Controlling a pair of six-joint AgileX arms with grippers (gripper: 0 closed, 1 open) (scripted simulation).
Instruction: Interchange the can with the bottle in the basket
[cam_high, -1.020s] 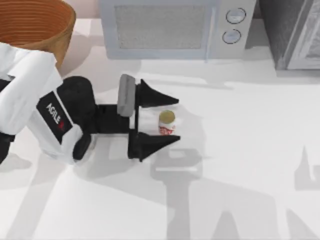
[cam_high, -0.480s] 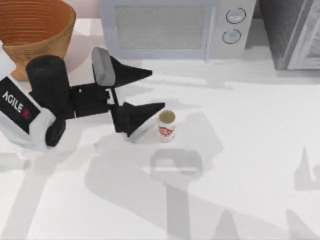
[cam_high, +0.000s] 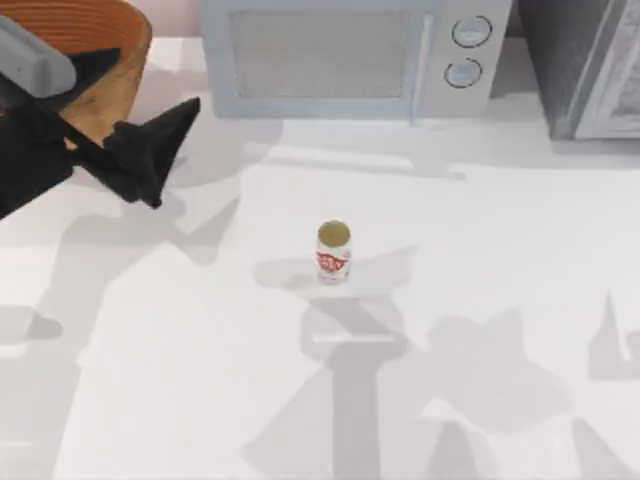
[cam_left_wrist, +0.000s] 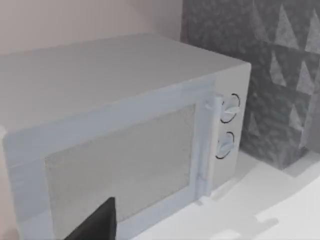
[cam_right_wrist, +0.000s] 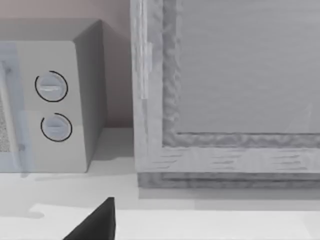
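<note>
Top view, upper left: my left pincer (cam_high: 150, 115) hangs spread apart, empty, over the basket (cam_high: 110, 55); the can (cam_high: 333, 252) stands mid-table.

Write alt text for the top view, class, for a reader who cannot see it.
A small white can with red markings stands upright and alone mid-table, untouched. My left gripper, fingers spread open and empty, sits at the far left beside the wicker basket. A grey microwave lines the back edge.
</note>
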